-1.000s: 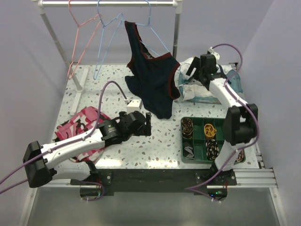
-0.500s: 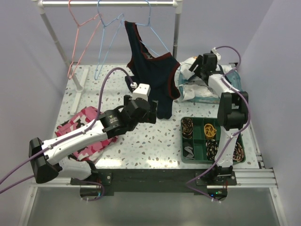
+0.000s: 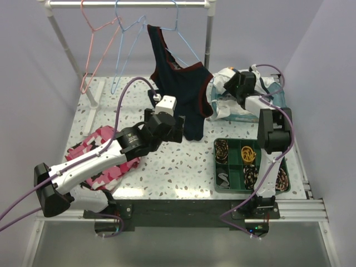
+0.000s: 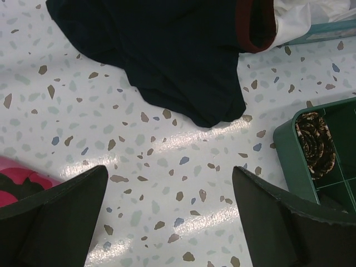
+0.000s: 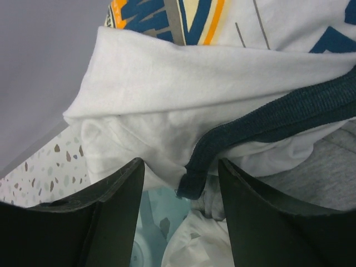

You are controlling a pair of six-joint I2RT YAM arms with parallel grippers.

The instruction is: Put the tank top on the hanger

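the speckled white terrazzo table (image 3: 183, 167) lies under both my arms. at its far edge stands a white pipe rack (image 3: 128, 4). a dark navy top with red trim (image 3: 181, 89) hangs from the rail and its lower part lies crumpled on the table. a pink camouflage garment (image 3: 83, 151) lies at the near left, partly under my left arm. a green plastic tray with compartments (image 3: 218, 161) sits at the near right, holding small patterned items.

at the far right is a pale teal bin (image 3: 280, 99). heaped over it is the white tank top with navy trim (image 5: 156, 83), showing blue, yellow and orange print. the thin light blue wire hanger (image 3: 125, 58) hangs empty from the rail at the far left, well apart from the tank top. a pink wire hanger (image 3: 102, 55) hangs just beside it.

my left gripper (image 4: 169, 169) hovers above the table, close to the hem of the navy top. its jaws are spread wide with only bare terrazzo between them.

my right gripper (image 5: 181, 167) is right at the tank top. its jaws are parted, and a loose end of the navy trim band (image 5: 267, 119) dangles into the gap. neither finger presses on the cloth.
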